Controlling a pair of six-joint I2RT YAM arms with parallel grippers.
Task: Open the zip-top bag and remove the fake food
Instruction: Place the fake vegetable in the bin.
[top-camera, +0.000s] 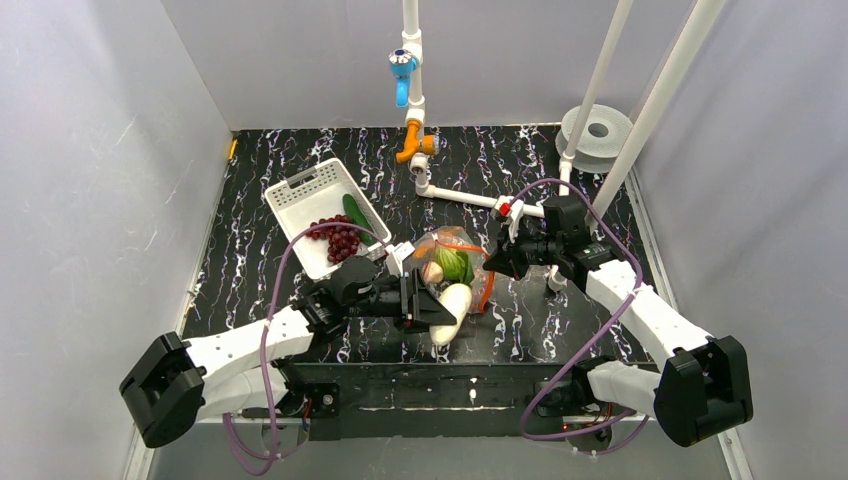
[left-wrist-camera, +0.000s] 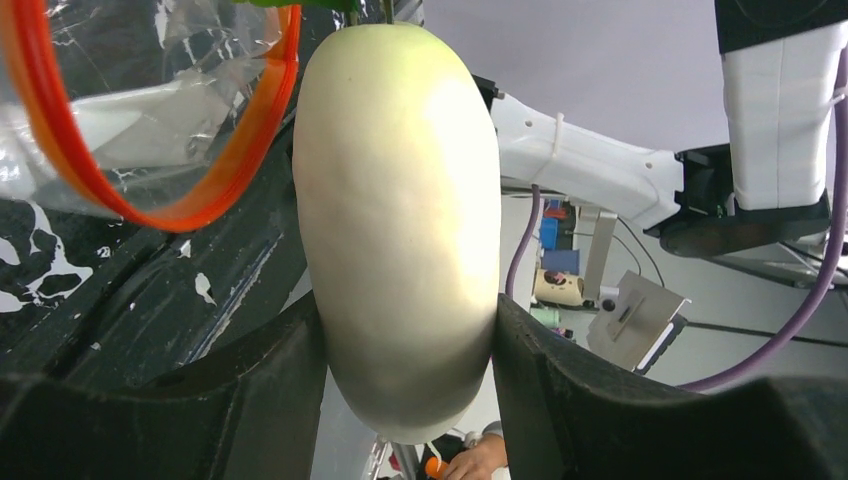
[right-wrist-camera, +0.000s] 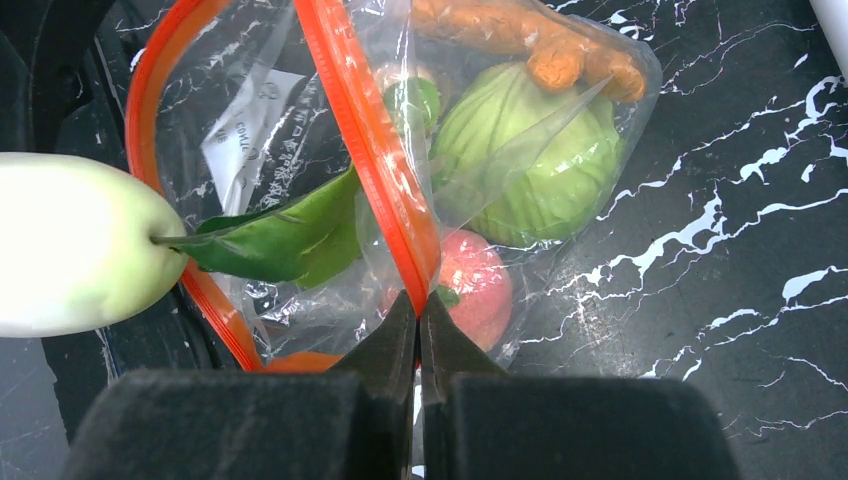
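My left arm reaches in from its base at the near left corner, forearm laid low and nearly level across the table (top-camera: 250, 290), wrist pointing right toward the middle. The left gripper (left-wrist-camera: 405, 385) is clamped on the white egg-shaped piece (left-wrist-camera: 400, 220), one finger pressed to each side of its fat lower end. The piece is long and pale, and its green leaves (right-wrist-camera: 280, 240) at the far end sit inside the mouth of the zip-top bag (top-camera: 455, 265) while the white body is outside it.

My right arm comes up from the near right corner, forearm angled up and left, wrist bent left toward the bag. The right gripper (right-wrist-camera: 418, 305) is pinched tight on the orange-red zip strip (right-wrist-camera: 370, 130), holding one lip so the mouth gapes in a loop toward the left gripper.

The bag lies mid-table between the two grippers. Through the clear plastic I see the green round vegetable (right-wrist-camera: 530, 160), the pink-red peach (right-wrist-camera: 475, 280) just beside the right fingertips, and an orange piece (right-wrist-camera: 530, 40) at the far end.

The white slotted basket (top-camera: 300, 195) stands left of the bag, with the grape bunch (top-camera: 340, 238) and the cucumber (top-camera: 355, 210) inside.
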